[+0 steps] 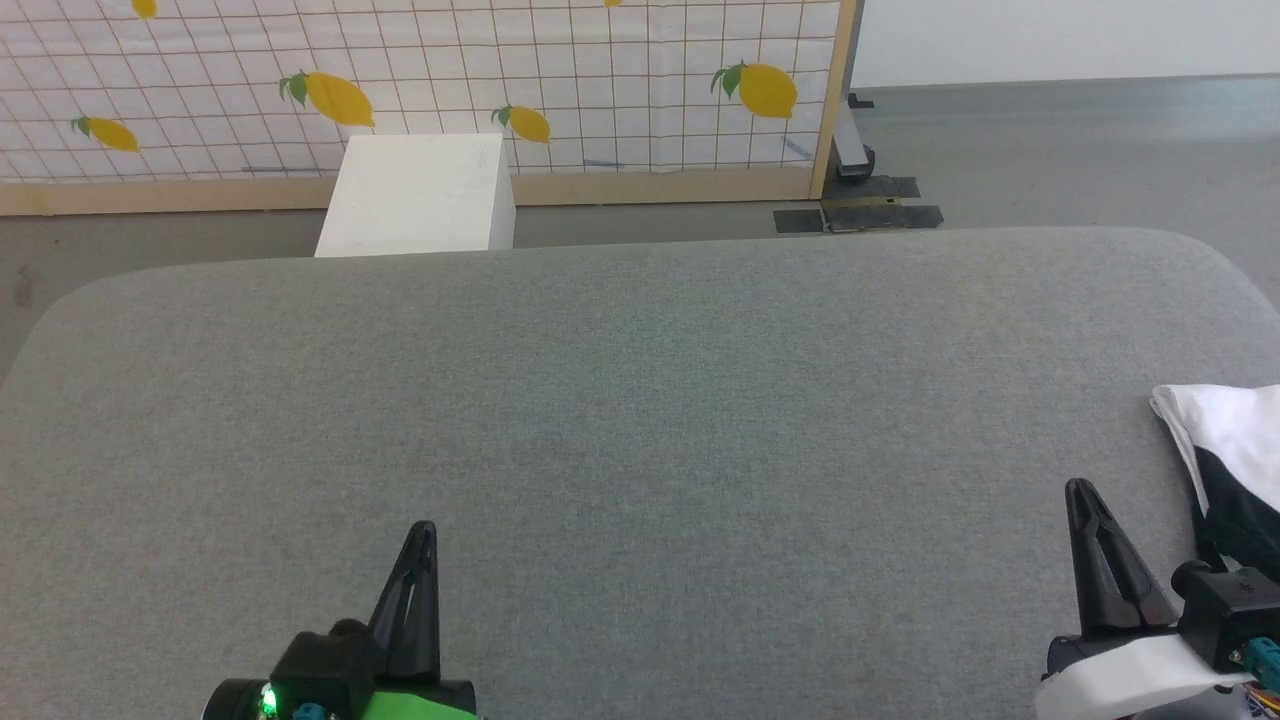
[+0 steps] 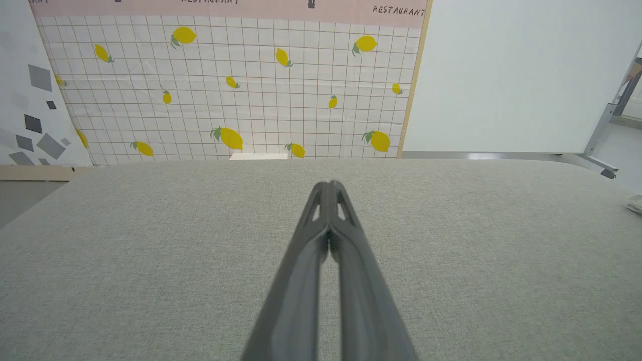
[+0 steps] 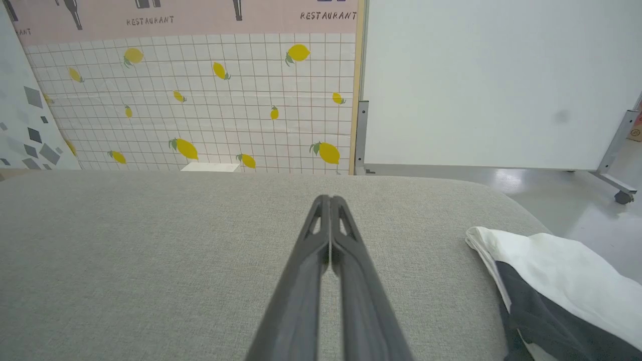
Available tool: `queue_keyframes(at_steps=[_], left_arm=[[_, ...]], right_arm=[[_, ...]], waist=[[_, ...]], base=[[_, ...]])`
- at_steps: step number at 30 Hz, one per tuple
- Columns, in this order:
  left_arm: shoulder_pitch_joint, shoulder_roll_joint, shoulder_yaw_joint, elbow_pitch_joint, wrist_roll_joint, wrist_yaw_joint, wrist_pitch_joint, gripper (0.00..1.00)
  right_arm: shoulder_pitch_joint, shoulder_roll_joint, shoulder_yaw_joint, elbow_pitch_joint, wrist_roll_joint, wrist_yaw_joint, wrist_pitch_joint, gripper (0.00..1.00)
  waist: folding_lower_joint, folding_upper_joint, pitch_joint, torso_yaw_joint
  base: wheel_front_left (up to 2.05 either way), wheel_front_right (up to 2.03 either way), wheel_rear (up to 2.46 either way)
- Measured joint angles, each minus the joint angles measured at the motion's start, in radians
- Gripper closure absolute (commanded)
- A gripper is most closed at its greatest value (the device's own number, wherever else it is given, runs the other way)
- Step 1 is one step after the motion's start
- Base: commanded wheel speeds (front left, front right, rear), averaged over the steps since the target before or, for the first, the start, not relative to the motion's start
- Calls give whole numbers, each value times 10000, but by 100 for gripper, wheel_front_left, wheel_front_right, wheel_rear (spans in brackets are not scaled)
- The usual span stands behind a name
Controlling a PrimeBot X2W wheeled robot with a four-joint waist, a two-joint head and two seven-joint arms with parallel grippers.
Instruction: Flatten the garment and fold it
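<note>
The garment (image 1: 1230,450) is a white and black bundle lying folded at the right edge of the grey padded table (image 1: 640,400). It also fills the lower right corner of the right wrist view as the garment (image 3: 551,271). My right gripper (image 1: 1078,487) stands just left of it, shut and empty, with its fingertips together (image 3: 329,198). My left gripper (image 1: 425,526) hovers over the table's near left part, far from the cloth, also shut with nothing in it (image 2: 328,183).
A white box (image 1: 420,195) stands on the floor behind the table. Behind it is a lemon-print partition (image 1: 420,90) with a wooden frame. A white panel on a wheeled metal stand (image 3: 501,80) is at the back right.
</note>
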Motion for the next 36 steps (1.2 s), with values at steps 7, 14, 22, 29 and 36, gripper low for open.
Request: queue_keyframes(at_steps=[7,14,22,29,36], left_arm=[[-24,-27,115,40,104,-15,153,100],[-128,-56,203,75,199,-88,301,100],[-241,-109,364,121,301,-102,439,100],[-291,-199,458,180,372,-174,600,100],[-431,-232,562,238,460,-201,706,100]], right_arm=[[-16,0,56,50,-4,0,82,100],[-142,0,113,105,-17,0,121,100],[-182,0,190,150,-81,0,211,100],[-275,2,263,196,-94,0,267,100],[-367,2,316,249,-121,0,341,100]], waist=[[0,0,4,-4],[0,0,8,-9],[0,0,13,-13],[0,0,17,-17],[1,0,21,-22]], base=[[0,0,0],[0,0,0],[0,0,0],[0,0,0],[0,0,0]])
